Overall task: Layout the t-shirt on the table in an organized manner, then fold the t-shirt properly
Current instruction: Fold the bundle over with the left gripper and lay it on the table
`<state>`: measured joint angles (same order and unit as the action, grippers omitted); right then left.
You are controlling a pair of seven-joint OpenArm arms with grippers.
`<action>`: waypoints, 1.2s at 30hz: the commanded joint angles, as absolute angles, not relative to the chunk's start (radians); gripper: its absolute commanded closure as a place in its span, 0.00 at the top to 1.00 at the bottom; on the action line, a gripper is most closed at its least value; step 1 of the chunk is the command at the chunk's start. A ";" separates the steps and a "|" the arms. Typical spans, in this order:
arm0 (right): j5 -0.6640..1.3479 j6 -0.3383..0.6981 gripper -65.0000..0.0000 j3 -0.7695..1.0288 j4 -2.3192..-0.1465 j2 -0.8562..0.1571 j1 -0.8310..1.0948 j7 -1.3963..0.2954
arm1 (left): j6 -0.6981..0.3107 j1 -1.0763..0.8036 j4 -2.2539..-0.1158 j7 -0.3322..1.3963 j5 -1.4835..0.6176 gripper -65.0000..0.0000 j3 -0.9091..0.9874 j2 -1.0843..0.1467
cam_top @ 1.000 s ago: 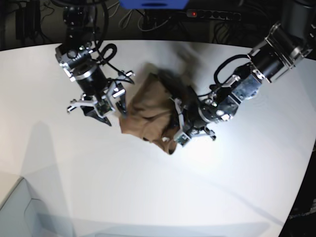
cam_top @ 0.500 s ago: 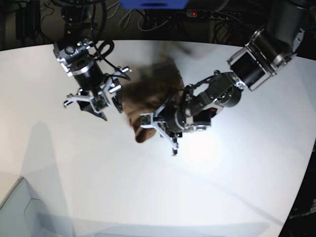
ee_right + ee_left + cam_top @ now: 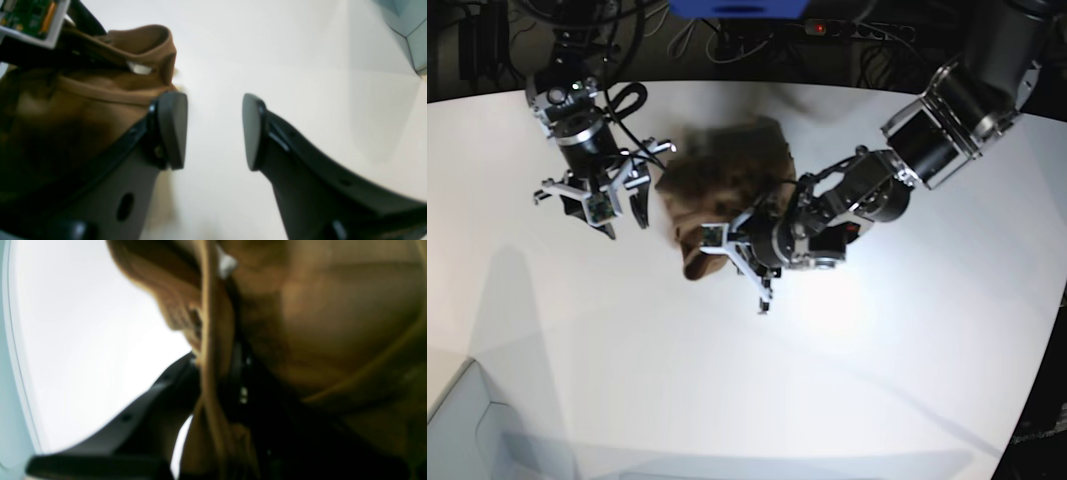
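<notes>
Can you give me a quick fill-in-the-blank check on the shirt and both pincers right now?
1. The left pincer is shut on the ____.
2. The right pincer stands ____, with only bare table between its pads.
3. The t-shirt lies ____ rather than spread flat.
4. In the right wrist view, a small ____ tag shows inside the collar.

Missing words: t-shirt; open; bunched up; white

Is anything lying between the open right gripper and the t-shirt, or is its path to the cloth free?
Nothing visible blocks it. The right gripper stands open over bare table, with the bunched t-shirt right beside one finger. The only other thing near is the left gripper, shut on the t-shirt at its far side.
</notes>
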<state>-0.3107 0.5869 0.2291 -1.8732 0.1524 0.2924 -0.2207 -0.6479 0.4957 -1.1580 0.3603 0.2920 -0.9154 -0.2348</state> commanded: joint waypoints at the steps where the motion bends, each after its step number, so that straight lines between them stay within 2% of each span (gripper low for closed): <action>1: -0.298 0.588 0.42 0.231 -1.893 0.156 0.291 -0.197 | -0.698 0.493 -1.156 0.351 0.280 0.09 -0.928 -0.222; 7: -0.298 0.588 0.42 0.231 -1.893 0.156 0.317 -0.193 | -0.698 0.509 -1.167 0.337 0.280 0.34 -0.937 -0.203; 10: -0.298 0.588 0.42 0.234 -1.893 0.156 0.325 -0.193 | -0.698 0.515 -1.168 0.337 0.291 0.39 -0.935 -0.199; 16: -0.298 0.588 0.42 0.245 -1.893 0.156 0.337 -0.191 | -0.698 0.524 -1.168 0.337 0.440 0.51 -0.928 -0.163; 20: -0.298 0.588 0.42 0.245 -1.893 0.156 0.338 -0.191 | -0.698 0.529 -1.170 0.338 0.470 0.52 -0.923 -0.159; 32: -0.298 0.588 0.42 0.239 -1.893 0.157 0.338 -0.191 | -0.698 0.473 -1.311 0.346 0.464 0.52 -0.610 -0.166; 36: -0.298 0.591 0.42 0.237 -1.893 0.157 0.337 -0.191 | -0.698 0.455 -1.320 0.346 0.466 0.52 -0.598 -0.165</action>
<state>-0.3107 0.5873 0.2394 -1.8732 0.1528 0.3412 -0.2199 -0.7082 0.4236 -1.2980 0.3584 0.4675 -0.6048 -0.1707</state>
